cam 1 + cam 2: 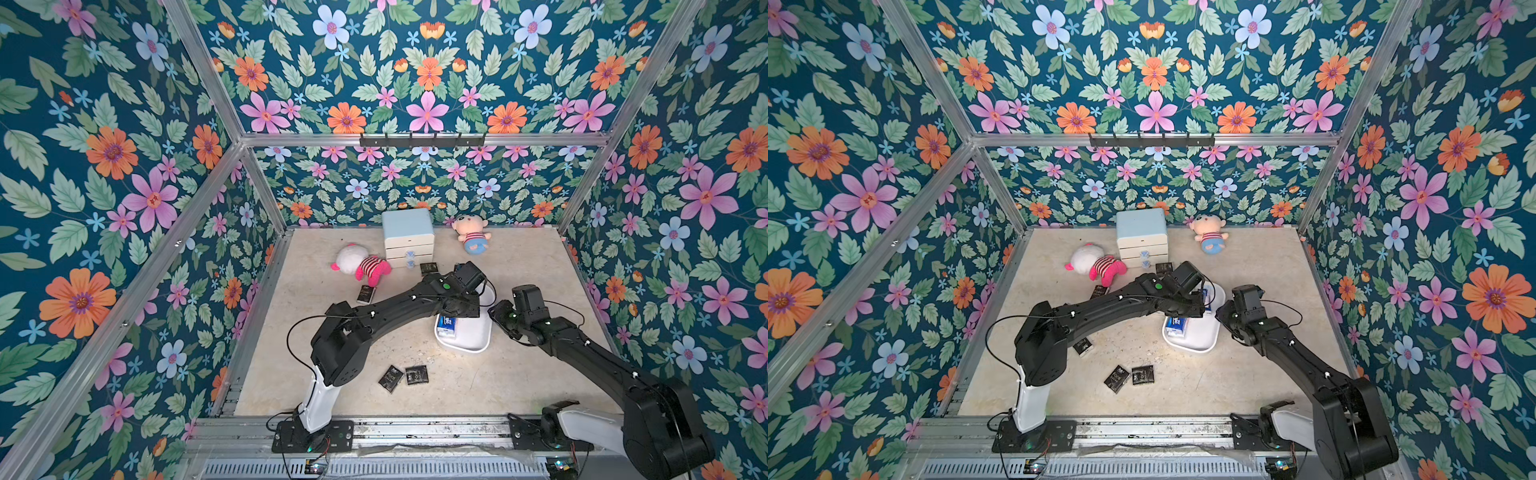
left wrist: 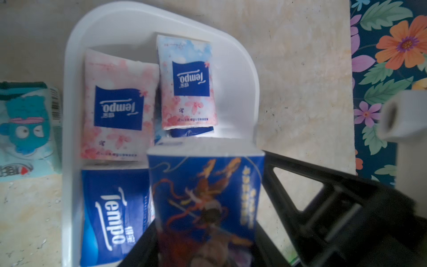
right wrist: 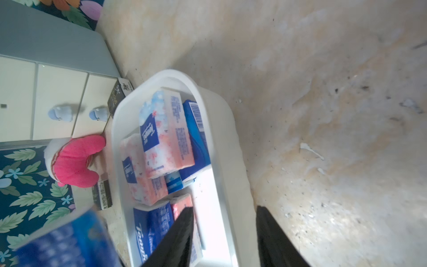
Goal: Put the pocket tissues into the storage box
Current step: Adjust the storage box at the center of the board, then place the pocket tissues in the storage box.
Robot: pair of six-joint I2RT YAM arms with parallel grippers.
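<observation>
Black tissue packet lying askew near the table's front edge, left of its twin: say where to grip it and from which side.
Come straight down from above: the black packet lies flat on the table, so only its edges offer purchase. Pinch across its two long edges at the middle, aligned to its diagonal pose. Its neighbour sits close at one corner, so avoid that end.

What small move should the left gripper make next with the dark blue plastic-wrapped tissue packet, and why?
Probably lower a little and open the left gripper: its dark blue tissue packet appears to hang over the white shallow plastic tray, which has bare space inside.
</observation>
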